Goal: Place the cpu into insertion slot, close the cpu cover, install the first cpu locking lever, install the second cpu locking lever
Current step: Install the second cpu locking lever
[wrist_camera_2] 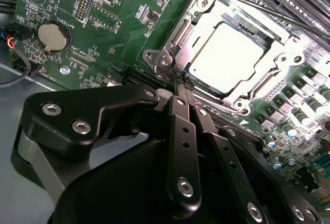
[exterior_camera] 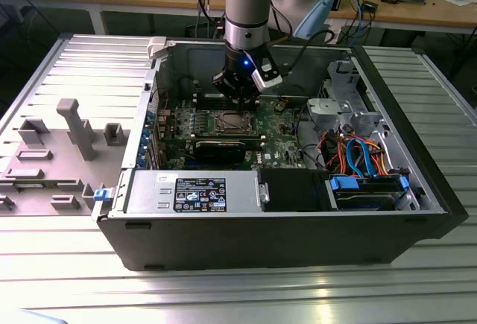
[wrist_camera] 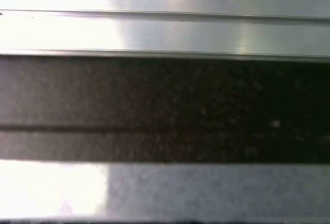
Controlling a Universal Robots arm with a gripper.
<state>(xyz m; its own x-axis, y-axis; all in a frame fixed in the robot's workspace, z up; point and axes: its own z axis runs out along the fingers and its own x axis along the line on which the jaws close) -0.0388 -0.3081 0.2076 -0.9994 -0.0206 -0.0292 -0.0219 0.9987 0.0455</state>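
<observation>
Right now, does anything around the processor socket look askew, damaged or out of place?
Nothing stands out. The cpu sits square in its socket with the cpu cover lying flat around it, and the tool is at the socket's corner.

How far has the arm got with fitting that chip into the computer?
The square silver-grey chip already sits in its socket, and the thin silver metal frame cover lies closed around it. The robot's black hand, fingers together and holding nothing, is at the socket's corner by a thin wire locking lever. Whether either lever is latched yet, I cannot tell.
</observation>
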